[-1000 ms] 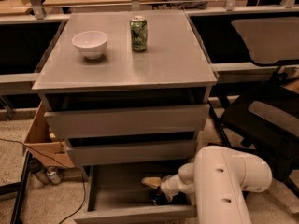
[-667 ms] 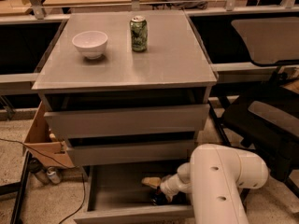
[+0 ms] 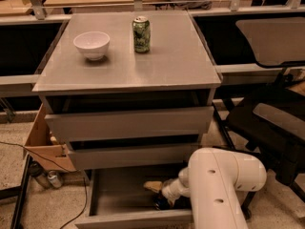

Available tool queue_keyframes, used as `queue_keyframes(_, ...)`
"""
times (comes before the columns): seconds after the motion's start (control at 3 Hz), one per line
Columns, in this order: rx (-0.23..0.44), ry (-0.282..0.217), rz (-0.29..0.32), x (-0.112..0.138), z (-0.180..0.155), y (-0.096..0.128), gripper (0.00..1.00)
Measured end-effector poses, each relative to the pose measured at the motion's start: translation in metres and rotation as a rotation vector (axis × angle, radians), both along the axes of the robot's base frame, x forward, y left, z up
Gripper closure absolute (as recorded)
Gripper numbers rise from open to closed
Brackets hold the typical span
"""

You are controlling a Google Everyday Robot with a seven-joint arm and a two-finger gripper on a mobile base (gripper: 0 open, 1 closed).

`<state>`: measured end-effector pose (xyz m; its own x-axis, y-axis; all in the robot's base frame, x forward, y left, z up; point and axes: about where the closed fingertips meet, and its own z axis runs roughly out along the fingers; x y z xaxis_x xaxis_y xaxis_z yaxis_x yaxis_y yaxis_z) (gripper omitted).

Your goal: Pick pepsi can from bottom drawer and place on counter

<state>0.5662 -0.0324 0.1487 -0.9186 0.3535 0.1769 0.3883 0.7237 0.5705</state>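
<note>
The bottom drawer is pulled open at the foot of the grey cabinet. My gripper reaches down into its right part, at the end of my white arm. A small dark object lies right under the gripper at the drawer floor; it looks like the pepsi can, mostly hidden, and its markings do not show. The counter is the flat grey top of the cabinet.
A green can and a white bowl stand on the counter's back half. Two taller drawers above are slightly ajar. A cardboard box sits to the cabinet's left, and a black chair to its right.
My arm's white housing has shifted slightly left. The gripper stays at the same spot in the bottom drawer.
</note>
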Motion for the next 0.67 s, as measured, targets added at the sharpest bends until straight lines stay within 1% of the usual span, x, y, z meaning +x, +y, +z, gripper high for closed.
queue_keyframes(0.33, 0.009, -0.006, 0.001, 0.0078, 0.002, 0.0043, 0.18)
queue_keyframes(0.67, 0.005, 0.004, 0.0, 0.0132, 0.0028, 0.006, 0.41)
